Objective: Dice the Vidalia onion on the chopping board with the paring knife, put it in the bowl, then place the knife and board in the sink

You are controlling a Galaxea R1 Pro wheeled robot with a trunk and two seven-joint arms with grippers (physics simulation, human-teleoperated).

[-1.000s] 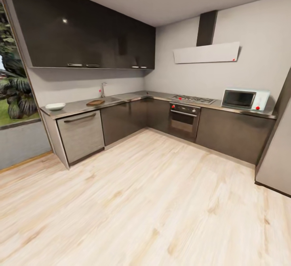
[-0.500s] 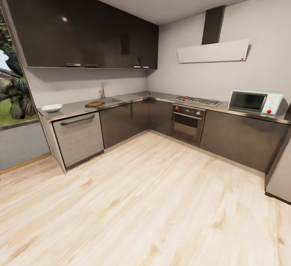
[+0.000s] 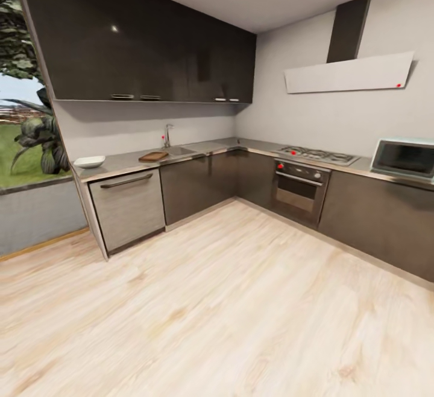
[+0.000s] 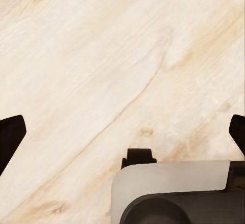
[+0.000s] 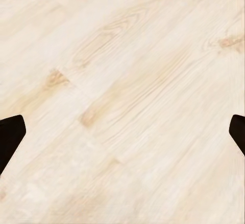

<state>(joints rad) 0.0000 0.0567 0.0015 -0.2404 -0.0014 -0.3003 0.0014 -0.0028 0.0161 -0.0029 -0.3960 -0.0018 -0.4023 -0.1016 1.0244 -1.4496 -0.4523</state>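
- Nearest to us, pale wood floor (image 3: pixel 229 312) runs from our feet to the cabinets
- Our left gripper (image 4: pixel 122 132) hangs over the floor; its dark fingertips (image 4: pixel 11 134) sit at opposite edges of the left wrist view, so the jaws stand wide with nothing between them
- A grey and dark part of our own body (image 4: pixel 173 193) lies under that gripper
- Our right gripper (image 5: pixel 122 134) is also over bare floor, fingertips (image 5: pixel 10 137) far apart, jaws wide and empty
- Across the room, an L-shaped grey countertop (image 3: pixel 120 160) sits above dark cabinets (image 3: pixel 199 189), with a silver dishwasher front (image 3: pixel 128 207) at its near left end
- The white bowl (image 3: pixel 89 161) rests at the left end of the countertop, next to the window (image 3: pixel 27 83)
- The brown chopping board (image 3: pixel 154 156) lies further along, just beside the sink (image 3: pixel 181 151)
- A chrome tap (image 3: pixel 167 135) stands behind the sink
- We cannot make out the onion or the knife at this range
- Past the corner: hob (image 3: pixel 316 155), oven (image 3: pixel 299 189) below it, microwave (image 3: pixel 404 158) at the right edge
- Dark wall cupboards (image 3: pixel 150 41) and an extractor hood (image 3: pixel 349 71) hang above
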